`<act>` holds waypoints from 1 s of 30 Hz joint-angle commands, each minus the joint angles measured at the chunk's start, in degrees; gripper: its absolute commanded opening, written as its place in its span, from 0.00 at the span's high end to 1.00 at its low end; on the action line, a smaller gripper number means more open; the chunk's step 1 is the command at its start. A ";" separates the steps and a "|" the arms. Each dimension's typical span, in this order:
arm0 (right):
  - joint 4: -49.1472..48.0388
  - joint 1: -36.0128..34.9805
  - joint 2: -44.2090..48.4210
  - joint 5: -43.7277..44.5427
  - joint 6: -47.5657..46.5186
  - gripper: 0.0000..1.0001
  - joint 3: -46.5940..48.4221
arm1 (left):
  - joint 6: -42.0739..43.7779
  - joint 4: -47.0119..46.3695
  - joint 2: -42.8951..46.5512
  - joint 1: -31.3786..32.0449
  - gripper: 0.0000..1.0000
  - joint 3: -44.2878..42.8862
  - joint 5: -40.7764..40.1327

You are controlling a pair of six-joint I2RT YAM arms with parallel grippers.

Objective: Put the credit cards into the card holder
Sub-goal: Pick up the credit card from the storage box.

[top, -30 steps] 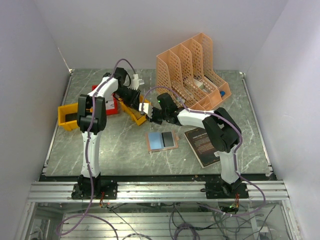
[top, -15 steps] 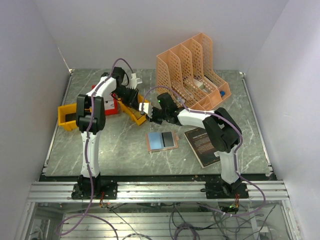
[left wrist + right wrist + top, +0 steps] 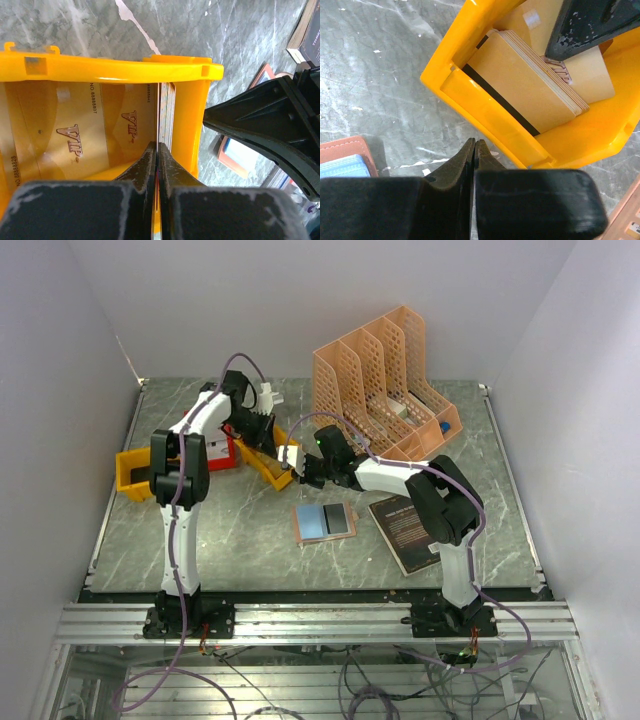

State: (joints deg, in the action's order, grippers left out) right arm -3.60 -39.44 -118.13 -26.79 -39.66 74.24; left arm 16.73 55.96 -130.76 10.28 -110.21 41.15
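Observation:
A stack of tan credit cards (image 3: 530,85) stands on edge in a small yellow bin (image 3: 268,466). My left gripper (image 3: 158,146) reaches down into that bin and is shut on the edge of one credit card (image 3: 159,115) at the stack's side. In the right wrist view its black finger (image 3: 590,25) shows over the stack. My right gripper (image 3: 475,143) is shut with nothing in it, its tips against the outside of the bin's wall (image 3: 490,117). The salmon-pink card holder (image 3: 323,522) lies open on the table, pale blue inside, just in front of both grippers.
A black book (image 3: 405,530) lies right of the card holder. The peach lattice file organizer (image 3: 385,380) stands at the back right. A red bin (image 3: 222,448) and a second yellow bin (image 3: 135,472) sit at the left.
The left gripper's jaws have closed onto a card in the yellow bin, and that arm has risen slightly. The right arm has not moved.

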 commanded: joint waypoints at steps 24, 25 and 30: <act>23.61 4.13 17.56 -24.71 -1.08 0.56 8.16 | -36.84 -35.37 38.38 -0.26 0.93 28.76 -8.37; 25.86 4.61 18.71 -26.38 -1.13 0.52 8.37 | -42.36 -38.40 41.02 -0.19 0.93 31.27 -7.02; 43.34 6.42 24.61 -32.69 -7.88 0.34 9.20 | -69.13 -45.99 50.33 1.35 0.93 41.18 -10.44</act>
State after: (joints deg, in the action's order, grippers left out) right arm 23.33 -33.89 -96.95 -51.00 -42.35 82.63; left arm -27.24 19.31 -85.45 10.44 -74.19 31.33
